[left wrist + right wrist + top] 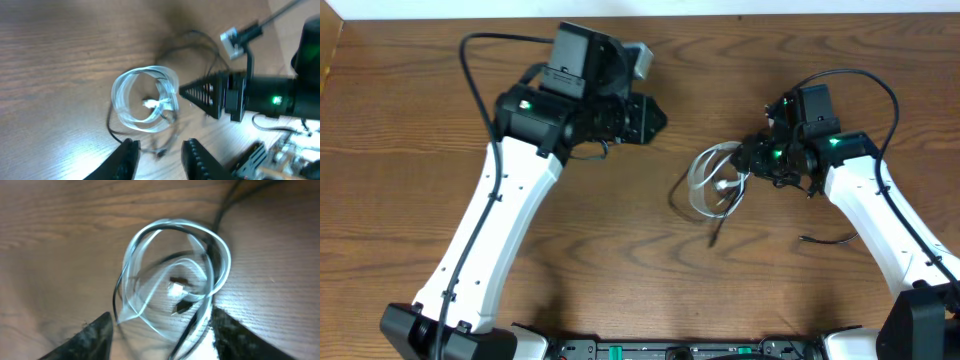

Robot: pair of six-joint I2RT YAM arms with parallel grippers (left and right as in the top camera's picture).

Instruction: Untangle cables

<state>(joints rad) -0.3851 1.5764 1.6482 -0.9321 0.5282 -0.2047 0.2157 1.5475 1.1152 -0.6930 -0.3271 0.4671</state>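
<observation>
1. The right hand [160, 337] stands wide open. Its two dark fingers are spread to either side of the cable bundle, and nothing is clamped between them.
2. Between and just ahead of those fingers lies the white cable [137, 125], wound in a few loose turns into a rough ring lying on the counter [620, 260].
3. A black cable [717, 232] runs along the edge of the ring, tangled in with the white turns. In the right wrist view one black strand passes down between the fingers; I cannot tell whether it touches either of them.
4. Inside the ring sits a small white plug [176, 288], with a dark plug end [181, 306] just beside it.
5. In the left wrist view the right hand's pointed tip sits at the rim of the ring. Whether it touches the ring cannot be told.
6. The left hand [160, 159] is partly open, with a narrower gap than the right, and it is empty. In the overhead view it sits well apart from the bundle on the left side, with its fingers pointing toward it.
7. A tail of the black cable leaves the ring toward the near edge of the counter and ends on bare wood.
8. A second black cable [825, 240] lies by itself to the right, apart from the bundle and just beside the right arm's white forearm.
</observation>
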